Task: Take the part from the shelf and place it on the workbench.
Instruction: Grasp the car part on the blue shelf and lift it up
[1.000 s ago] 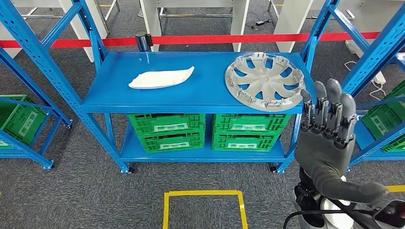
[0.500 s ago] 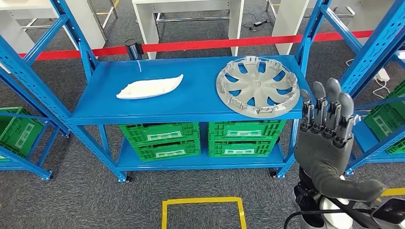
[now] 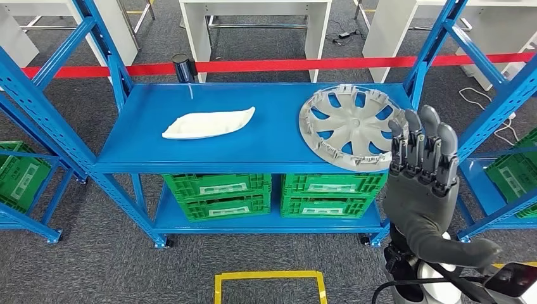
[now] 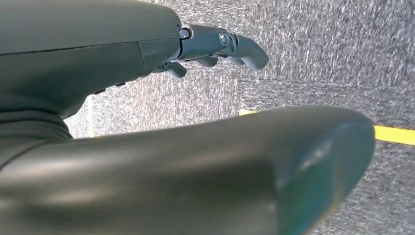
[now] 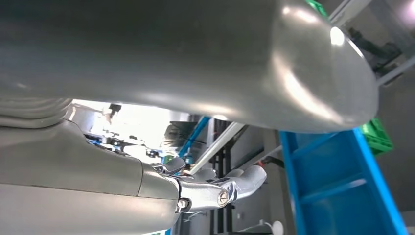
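Note:
A grey wheel cover [image 3: 351, 126] lies on the right side of the blue shelf [image 3: 266, 149], its near edge reaching the shelf's front lip. A white curved plastic part [image 3: 209, 123] lies on the shelf's left half. My right hand [image 3: 423, 178] is raised in front of the shelf's right post, fingers straight and together, palm empty, its fingertips [image 3: 418, 124] overlapping the wheel cover's right rim in the head view. My left hand [image 4: 195, 112] hangs over grey carpet, its fingers [image 4: 230, 46] loosely extended and holding nothing.
Green crates [image 3: 272, 193] fill the lower shelf level. Blue uprights [image 3: 484, 95] flank the shelf, with more green crates [image 3: 22, 177] in the racks on either side. Red tape [image 3: 285, 64] and white table legs run behind. A yellow floor square [image 3: 269, 278] lies in front.
The camera has shifted, so the shelf sits slightly lower and further right in the picture. My right hand stays raised and now overlaps the wheel cover's rim.

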Controlling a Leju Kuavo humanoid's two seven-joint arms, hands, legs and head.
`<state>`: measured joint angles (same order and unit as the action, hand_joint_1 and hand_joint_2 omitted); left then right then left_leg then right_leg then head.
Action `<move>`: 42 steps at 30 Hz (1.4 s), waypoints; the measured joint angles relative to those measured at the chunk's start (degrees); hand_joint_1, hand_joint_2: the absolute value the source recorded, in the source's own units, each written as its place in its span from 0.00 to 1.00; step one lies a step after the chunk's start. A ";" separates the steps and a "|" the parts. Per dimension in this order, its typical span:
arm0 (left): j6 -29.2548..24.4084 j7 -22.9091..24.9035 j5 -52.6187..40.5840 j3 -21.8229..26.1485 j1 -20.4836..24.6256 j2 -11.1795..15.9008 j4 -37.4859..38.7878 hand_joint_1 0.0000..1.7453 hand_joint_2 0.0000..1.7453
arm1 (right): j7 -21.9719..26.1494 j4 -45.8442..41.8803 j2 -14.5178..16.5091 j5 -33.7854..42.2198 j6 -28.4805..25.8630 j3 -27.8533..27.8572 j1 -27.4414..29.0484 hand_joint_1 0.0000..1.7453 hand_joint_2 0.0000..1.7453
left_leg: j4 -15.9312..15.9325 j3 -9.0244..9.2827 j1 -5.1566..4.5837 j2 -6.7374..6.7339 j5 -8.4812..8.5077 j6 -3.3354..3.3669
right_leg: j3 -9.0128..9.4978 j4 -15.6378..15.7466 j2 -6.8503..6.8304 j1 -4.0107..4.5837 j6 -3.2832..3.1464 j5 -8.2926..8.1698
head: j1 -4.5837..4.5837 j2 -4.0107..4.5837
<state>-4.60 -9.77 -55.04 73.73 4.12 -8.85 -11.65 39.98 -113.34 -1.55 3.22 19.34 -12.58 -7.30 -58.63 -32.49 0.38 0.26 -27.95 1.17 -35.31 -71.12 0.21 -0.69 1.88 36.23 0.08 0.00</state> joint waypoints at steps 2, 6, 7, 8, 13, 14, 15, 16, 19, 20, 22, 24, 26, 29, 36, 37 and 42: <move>-0.03 0.01 0.00 0.03 -0.07 -0.01 0.01 0.00 0.00 | -0.01 0.30 0.00 -0.02 -0.26 -0.21 0.03 0.00 0.00 | -0.03 0.56 -0.08 0.03 -0.65 0.02 | -3.40 -3.37 0.00 0.03 -0.06 0.60 | -0.09 0.00; -0.04 -0.02 -0.05 0.10 -0.10 -0.20 0.06 0.00 0.00 | -0.01 0.63 0.00 -0.07 -0.57 -0.68 -0.04 0.00 0.00 | 0.00 2.62 -0.12 0.18 -2.33 -0.41 | -0.41 8.31 -0.15 0.43 -0.97 -7.41 | -0.32 0.00; -0.04 -0.04 -0.07 0.12 -0.05 -0.24 0.08 0.00 0.00 | -0.02 0.71 0.01 -0.07 -0.61 -0.74 -0.06 0.00 0.00 | 0.10 2.85 -0.12 0.19 -2.68 -0.73 | 0.30 10.44 -0.22 0.66 -1.30 -7.66 | -0.39 0.00; -0.04 -0.06 -0.09 0.14 -0.05 -0.26 0.10 0.00 0.00 | -0.02 0.78 0.01 -0.08 -0.67 -0.79 -0.04 0.00 0.00 | 0.07 3.11 -0.15 0.18 -2.80 -1.13 | 0.60 11.45 -0.26 0.83 -1.64 -7.36 | -0.43 0.00; -0.04 -0.33 -0.17 0.19 0.07 -0.19 0.13 0.00 0.00 | 0.02 0.93 0.04 0.01 -0.97 -0.93 -0.09 0.00 0.00 | -4.32 2.16 -0.19 0.04 -3.96 -2.83 | 3.54 12.69 -0.22 0.28 -3.44 -7.57 | -0.09 0.00; -0.04 -0.39 -0.17 0.19 0.14 -0.19 0.15 0.00 0.00 | 0.02 0.93 0.04 0.01 -1.01 -0.96 -0.11 0.00 0.00 | -7.45 0.21 -0.10 0.02 -5.01 -3.04 | 4.02 12.77 -0.26 0.27 -3.69 -7.21 | 0.07 0.00; -0.04 -0.40 -0.17 0.19 0.14 -0.20 0.16 0.00 0.00 | 0.01 0.93 0.04 0.01 -1.08 -0.98 -0.11 0.00 0.00 | -10.87 -2.24 -0.02 0.01 -6.33 -3.25 | 4.38 12.79 -0.24 0.27 -3.85 -6.83 | 0.24 0.00; -0.04 -0.40 -0.17 0.19 0.07 -0.20 0.17 0.00 0.00 | 0.00 0.94 0.04 0.01 -1.15 -0.99 -0.05 0.00 0.00 | -13.65 -4.58 0.05 0.01 -7.41 -3.48 | 4.76 12.79 -0.16 0.27 -3.89 -6.41 | 0.32 0.00; -0.04 -0.40 -0.17 0.21 -0.21 -0.14 0.17 0.00 0.00 | 0.00 0.96 0.04 0.01 -1.36 -0.99 0.06 0.00 0.00 | -12.79 -7.33 0.15 0.00 -5.68 -3.57 | 6.64 12.79 0.11 0.24 -3.62 -4.85 | 0.58 0.00; -0.04 -0.42 -0.19 0.21 -0.22 -0.10 0.17 0.00 0.00 | 0.00 0.96 0.04 0.01 -1.39 -0.99 0.06 0.00 0.00 | -9.29 -6.68 0.16 0.02 -2.71 -3.38 | 7.48 12.77 0.19 0.23 -3.42 -4.21 | 0.65 0.00; -0.03 -0.44 -0.40 0.21 -0.24 -0.05 0.18 0.00 0.00 | 0.02 0.97 0.04 -0.03 -1.45 -1.00 0.03 0.00 0.00 | -3.35 -5.37 0.00 -0.04 1.83 -2.97 | 8.90 12.57 0.20 0.30 -2.86 -2.93 | 0.72 0.00; -0.01 -0.45 -0.73 0.21 -0.24 -0.04 0.18 0.00 0.00 | 0.01 0.98 0.04 0.02 -1.50 -1.01 0.07 0.00 0.00 | -1.82 -4.88 -0.27 -0.16 2.86 -2.37 | 9.44 12.58 0.19 0.37 -2.14 -1.91 | 0.74 0.00; 0.06 -0.46 -0.87 0.21 -0.16 -0.08 0.19 0.00 0.00 | 0.02 0.85 -0.01 0.48 -1.30 -1.00 0.27 0.00 0.00 | -1.55 -4.29 -0.19 -0.18 2.80 -1.63 | 9.79 12.75 0.11 0.43 -1.48 -1.19 | 0.76 0.00; 0.19 -0.52 -0.86 0.21 -0.07 -0.09 0.17 0.00 0.00 | 0.06 0.45 -0.30 1.33 -0.78 -0.88 0.66 0.00 0.00 | -0.67 -2.92 0.19 -0.21 2.17 -0.57 | 7.38 7.20 -0.11 0.52 -0.81 1.28 | 0.33 0.00; 0.22 -0.59 -0.91 0.21 -0.24 -0.30 0.18 0.00 0.00 | 0.02 0.44 -1.05 1.96 -0.31 -0.29 2.13 0.00 0.00 | -0.59 0.07 0.12 0.05 -0.54 -0.75 | -0.39 5.35 -0.13 0.24 -0.48 -5.68 | -0.22 0.00; 0.22 -0.75 -0.93 0.21 -0.21 -0.39 0.18 0.00 0.00 | -0.05 0.46 -1.09 1.98 -0.31 -0.01 2.28 0.00 0.00 | -0.66 0.41 0.03 0.12 -0.89 -1.00 | 0.65 8.53 -0.12 0.31 -0.77 -7.31 | -0.32 0.00; 0.02 -1.26 -0.96 0.21 -0.13 -0.48 0.17 0.00 0.00 | -2.06 0.90 -1.21 0.93 -0.84 1.61 2.96 0.00 0.25 | -0.32 0.97 -0.38 0.10 -1.37 -1.08 | 1.78 11.60 0.21 0.41 -1.65 -7.79 | -0.06 0.00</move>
<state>-4.57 -11.03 -55.99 73.94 4.00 -9.33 -11.47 37.92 -112.45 -2.76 4.15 18.50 -10.98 -4.34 -58.96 -31.52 0.00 0.36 -29.32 0.10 -33.53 -59.52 0.42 -0.28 0.23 28.44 0.02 0.00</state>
